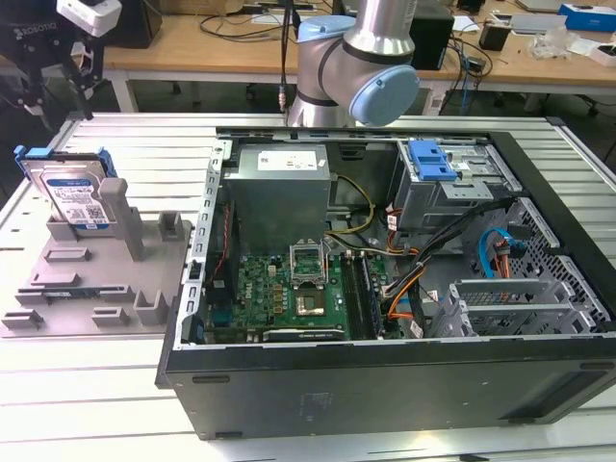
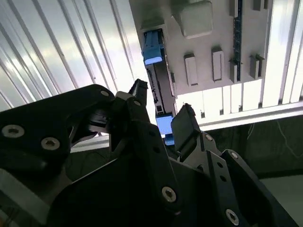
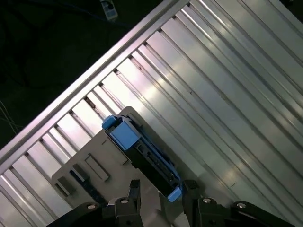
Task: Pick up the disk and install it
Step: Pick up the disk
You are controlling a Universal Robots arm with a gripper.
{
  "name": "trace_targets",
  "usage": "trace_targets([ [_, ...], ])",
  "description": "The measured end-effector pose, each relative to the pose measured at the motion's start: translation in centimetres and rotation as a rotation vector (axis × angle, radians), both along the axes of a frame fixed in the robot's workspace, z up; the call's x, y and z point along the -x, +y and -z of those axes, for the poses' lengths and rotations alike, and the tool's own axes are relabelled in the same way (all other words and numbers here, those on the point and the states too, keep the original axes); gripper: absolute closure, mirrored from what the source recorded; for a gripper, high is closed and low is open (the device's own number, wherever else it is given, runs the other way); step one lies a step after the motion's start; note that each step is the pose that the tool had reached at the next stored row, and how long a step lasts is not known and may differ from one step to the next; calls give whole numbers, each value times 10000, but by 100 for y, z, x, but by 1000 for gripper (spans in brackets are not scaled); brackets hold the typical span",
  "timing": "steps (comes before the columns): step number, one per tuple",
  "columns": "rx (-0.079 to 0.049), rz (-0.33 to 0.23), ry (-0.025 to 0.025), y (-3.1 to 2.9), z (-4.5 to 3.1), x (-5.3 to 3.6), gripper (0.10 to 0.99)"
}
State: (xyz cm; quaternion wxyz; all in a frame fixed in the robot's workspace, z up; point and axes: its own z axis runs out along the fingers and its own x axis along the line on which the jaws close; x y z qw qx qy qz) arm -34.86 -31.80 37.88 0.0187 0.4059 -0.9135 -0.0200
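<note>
The disk point(image 1: 72, 195) is a silver drive with a white-and-blue label in a blue carrier. It stands on edge in a slot of the grey fixture plate point(image 1: 91, 289) at the exterior view's left. My gripper point(image 1: 60, 82) hangs above it, apart from it. In both wrist views the disk point(image 2: 157, 80) point(image 3: 142, 152) appears edge-on below me. The gripper point(image 2: 162, 106) point(image 3: 162, 187) is open, with one black finger point(image 2: 138, 92) on each side of the disk's line and nothing held between them.
An open computer case point(image 1: 385, 385) lies to the exterior view's right of the fixture, with a motherboard point(image 1: 289, 289), a grey power-supply box point(image 1: 279, 188) and a drive cage with a blue latch point(image 1: 431, 159). The arm's base point(image 1: 356, 67) stands behind it. Ribbed aluminium table point(image 1: 87, 404) all around.
</note>
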Motion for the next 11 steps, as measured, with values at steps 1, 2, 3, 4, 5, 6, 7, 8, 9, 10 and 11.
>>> trace_targets([
  [1, 0, -283, 0, 0, 2, 0, 604],
  [2, 0, -458, 0, 0, 2, 0, 604],
  [3, 0, -638, 0, 0, 3, 0, 604],
  [4, 0, -823, -1, 0, 5, 0, 604],
  [5, 0, -1003, -1, 0, 6, 0, 604],
  [6, -1, -1216, 0, 0, 8, 0, 604],
  [7, 1, -1564, 0, 0, 10, 0, 604],
  [8, 4, -1830, -1, 0, 11, 0, 604],
  [9, 5, -2000, -6, 0, 13, 0, 604],
  [10, 7, -2453, -14, 0, 16, 0, 604],
  [11, 10, -2759, -21, 0, 17, 0, 604],
])
